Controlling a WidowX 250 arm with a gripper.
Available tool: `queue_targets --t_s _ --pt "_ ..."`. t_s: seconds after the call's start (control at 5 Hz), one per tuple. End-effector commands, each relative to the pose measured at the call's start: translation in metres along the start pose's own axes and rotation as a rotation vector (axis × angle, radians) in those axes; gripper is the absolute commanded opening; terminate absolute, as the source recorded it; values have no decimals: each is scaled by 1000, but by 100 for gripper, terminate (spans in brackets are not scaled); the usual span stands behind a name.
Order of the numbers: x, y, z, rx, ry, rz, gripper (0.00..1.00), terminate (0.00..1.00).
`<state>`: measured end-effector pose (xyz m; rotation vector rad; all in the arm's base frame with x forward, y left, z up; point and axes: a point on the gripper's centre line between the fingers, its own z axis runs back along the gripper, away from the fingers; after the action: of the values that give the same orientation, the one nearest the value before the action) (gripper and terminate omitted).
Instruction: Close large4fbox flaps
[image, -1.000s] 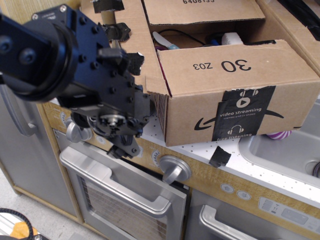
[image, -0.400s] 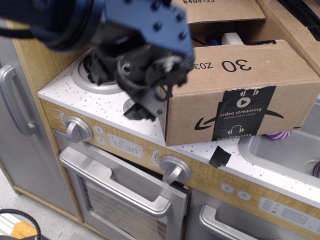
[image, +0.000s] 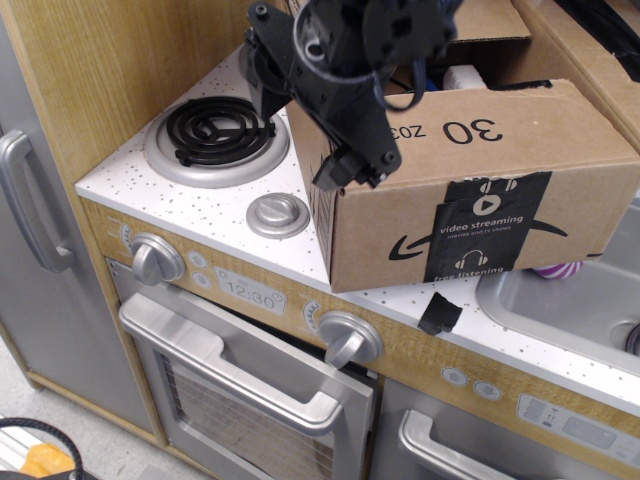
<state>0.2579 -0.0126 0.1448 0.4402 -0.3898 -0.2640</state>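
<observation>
Brown corrugated cardboard forms the large4fbox (image: 480, 190), one carton resting on the white speckled countertop (image: 200, 215) of a toy kitchen, its near face crossed by one strip of black tape (image: 487, 225) printed "video streaming" over a smile-arrow logo. Two flaps can be counted: one near flap (image: 500, 125) printed "30 Z03" lies folded down across the top, and one far flap (image: 480, 25) lies at the upper edge of the view; any others are hidden. Through the gap between these two flaps, several objects inside the carton show, too small to name. One black robot arm reaches in from the top of the view, and its gripper (image: 350, 165) sits against the upper left corner of the carton; its fingers are parted wide. Left of the carton the countertop carries one black coil burner (image: 215, 125) in a silver ring and one small silver disc (image: 276, 212). On the front panel below, two silver knobs are visible, one left knob (image: 152, 260) and one right knob (image: 343, 335), with one clock label (image: 248, 294) reading 12:30 between them. One oven door (image: 240, 400) with one silver handle lies beneath. One silver sink (image: 560, 300) adjoins the carton at the right, and one loose scrap of black tape (image: 438, 314) lies on the counter edge.
</observation>
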Motion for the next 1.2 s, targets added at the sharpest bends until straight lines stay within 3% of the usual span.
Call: queue_targets --t_s 0.0,0.4,1.0 --pt "42 -3 12 -192 4 22 100 0" --pt "54 -37 12 -292 39 67 100 0" --pt "41 -62 -37 -439 61 -9 100 0"
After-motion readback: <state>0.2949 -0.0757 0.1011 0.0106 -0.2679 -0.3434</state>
